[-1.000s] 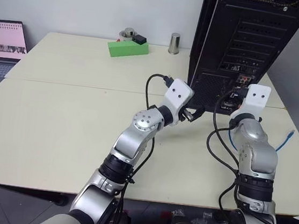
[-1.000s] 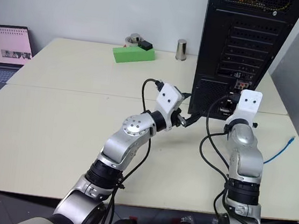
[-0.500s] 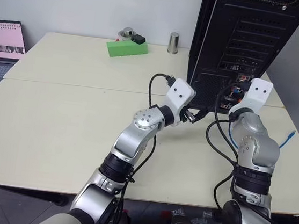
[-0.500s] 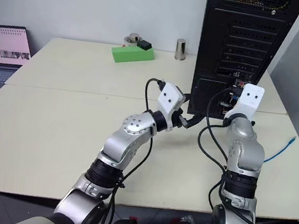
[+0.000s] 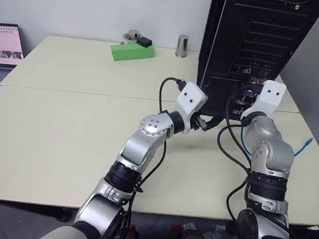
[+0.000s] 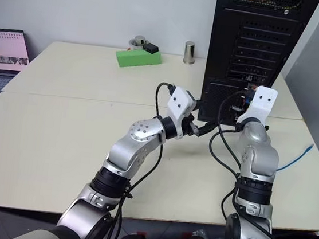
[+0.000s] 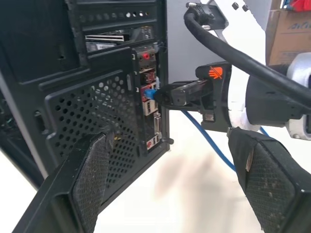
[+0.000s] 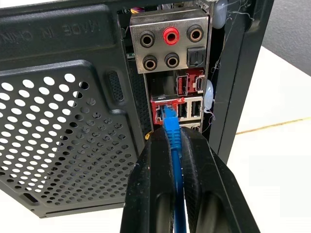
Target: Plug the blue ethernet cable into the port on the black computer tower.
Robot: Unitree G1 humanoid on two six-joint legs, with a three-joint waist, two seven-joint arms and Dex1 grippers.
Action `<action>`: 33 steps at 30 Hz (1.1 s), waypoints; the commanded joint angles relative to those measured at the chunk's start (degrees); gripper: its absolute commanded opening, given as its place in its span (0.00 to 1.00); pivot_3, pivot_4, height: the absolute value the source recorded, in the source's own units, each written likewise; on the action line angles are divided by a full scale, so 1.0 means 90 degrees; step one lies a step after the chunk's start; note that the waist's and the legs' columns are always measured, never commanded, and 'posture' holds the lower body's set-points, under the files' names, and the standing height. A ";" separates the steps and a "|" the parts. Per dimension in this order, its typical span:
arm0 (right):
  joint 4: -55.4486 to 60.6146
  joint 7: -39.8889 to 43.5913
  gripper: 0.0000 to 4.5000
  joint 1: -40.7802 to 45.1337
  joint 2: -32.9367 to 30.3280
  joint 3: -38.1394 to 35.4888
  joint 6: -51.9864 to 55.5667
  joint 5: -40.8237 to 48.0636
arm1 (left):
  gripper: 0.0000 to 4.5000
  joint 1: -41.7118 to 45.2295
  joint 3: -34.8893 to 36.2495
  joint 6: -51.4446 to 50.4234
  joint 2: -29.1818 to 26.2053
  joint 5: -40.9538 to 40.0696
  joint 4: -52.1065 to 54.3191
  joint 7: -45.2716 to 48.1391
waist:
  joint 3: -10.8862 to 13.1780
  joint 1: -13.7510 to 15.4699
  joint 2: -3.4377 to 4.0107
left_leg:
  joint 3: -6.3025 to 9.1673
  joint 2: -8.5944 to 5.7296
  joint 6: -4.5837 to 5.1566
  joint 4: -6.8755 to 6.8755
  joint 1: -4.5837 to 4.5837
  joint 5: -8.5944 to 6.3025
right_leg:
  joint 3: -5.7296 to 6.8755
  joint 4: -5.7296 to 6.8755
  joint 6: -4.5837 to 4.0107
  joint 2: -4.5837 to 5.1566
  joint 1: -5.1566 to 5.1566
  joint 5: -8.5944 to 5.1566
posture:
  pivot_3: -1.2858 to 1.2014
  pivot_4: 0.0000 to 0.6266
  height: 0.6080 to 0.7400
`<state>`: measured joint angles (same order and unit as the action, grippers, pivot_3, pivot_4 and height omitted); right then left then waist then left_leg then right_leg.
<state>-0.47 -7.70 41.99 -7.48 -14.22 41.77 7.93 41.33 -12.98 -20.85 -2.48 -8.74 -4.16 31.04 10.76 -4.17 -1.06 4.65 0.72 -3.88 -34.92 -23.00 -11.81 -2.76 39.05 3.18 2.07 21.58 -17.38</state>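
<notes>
Plug at port mouth | blue ethernet cable point(image 8: 171, 130) pinched in closed right claw point(image 8: 176, 145), at twelve o'clock against black computer tower point(image 8: 73, 97) | left claw point(image 7: 170, 179) spread wide, empty | risk: plug misaligned, jammed beside socket

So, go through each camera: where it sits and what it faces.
Head stereo pair: looks forward and down over both arms at the table and black computer tower.
Left wrist: past the open left gripper at the tower's rear panel.
Right wrist: along the right gripper, shut on the blue ethernet cable.
Shared: both wrist views show the plug at the ports.
</notes>
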 commanded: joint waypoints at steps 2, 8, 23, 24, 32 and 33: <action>0.0107 0.0475 0.00 0.0155 -0.0161 0.0008 -0.0484 0.0216 | 0.88 0.0211 0.0154 0.0183 -0.0053 -0.0077 0.0035 0.0088 | 0.0000 -0.0024 0.0000 | 0.0000 0.0000 0.0000 0.0000 0.0000 0.0000 | 0.0000 0.0000 0.0000 0.0000 0.0000 0.0000 | 0.52 0.24 1.00; 0.0189 0.1193 0.29 -0.0250 -0.0608 0.0246 -0.0467 0.0189 | 0.88 0.0289 0.0179 0.0265 -0.0104 -0.0103 -0.0027 0.0259 | 0.0000 -0.0022 0.0001 | 0.0003 0.0000 0.0000 0.0002 -0.0003 0.0000 | 0.0005 -0.0002 0.0000 -0.0001 0.0000 0.0000 | 0.52 0.24 1.00; 0.2321 0.3444 1.00 -0.1900 -0.2465 0.0133 0.0010 0.1128 | 0.88 0.0163 0.0237 0.0636 -0.0727 0.0012 0.0110 0.0715 | 0.0001 0.0156 0.0001 | 0.0010 -0.0002 0.0000 0.0004 -0.0020 -0.0001 | 0.0015 -0.0012 0.0000 0.0001 0.0007 -0.0002 | 0.52 0.24 1.00; 0.2343 0.3482 1.00 -0.2022 -0.2574 -0.0004 -0.0076 0.1143 | 0.88 0.0094 0.0244 0.0671 -0.0825 -0.0032 0.0186 0.0827 | 0.0001 0.0150 0.0001 | 0.0009 -0.0002 0.0000 0.0004 -0.0020 -0.0001 | 0.0014 -0.0014 0.0000 0.0001 0.0007 -0.0002 | 0.52 0.24 1.00; 0.2603 0.4255 1.00 -0.2636 -0.3256 -0.1021 -0.0263 0.1887 | 0.88 -0.0013 0.0724 0.0218 -0.1480 -0.0376 0.0117 0.1068 | 0.0002 0.0172 -0.0001 | 0.0009 -0.0003 0.0000 -0.0001 -0.0018 0.0000 | 0.0014 -0.0012 0.0001 0.0002 0.0003 -0.0002 | 0.52 0.24 1.00; 0.2638 0.4355 1.00 -0.2692 -0.3337 -0.1073 -0.0257 0.1975 | 0.88 -0.0043 0.0766 0.0153 -0.1541 -0.0460 0.0159 0.1147 | 0.0002 0.0168 -0.0001 | 0.0009 -0.0002 0.0000 -0.0001 -0.0018 -0.0001 | 0.0014 -0.0012 0.0001 0.0002 0.0004 -0.0002 | 0.52 0.24 1.00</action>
<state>20.40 29.25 18.10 -36.18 -21.51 40.58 23.32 40.78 -7.79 -18.70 -15.76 -10.88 -4.75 40.15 10.78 -2.66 -1.07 4.73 0.71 -3.88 -34.92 -23.16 -11.82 -2.63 38.93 3.19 2.08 21.62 -17.40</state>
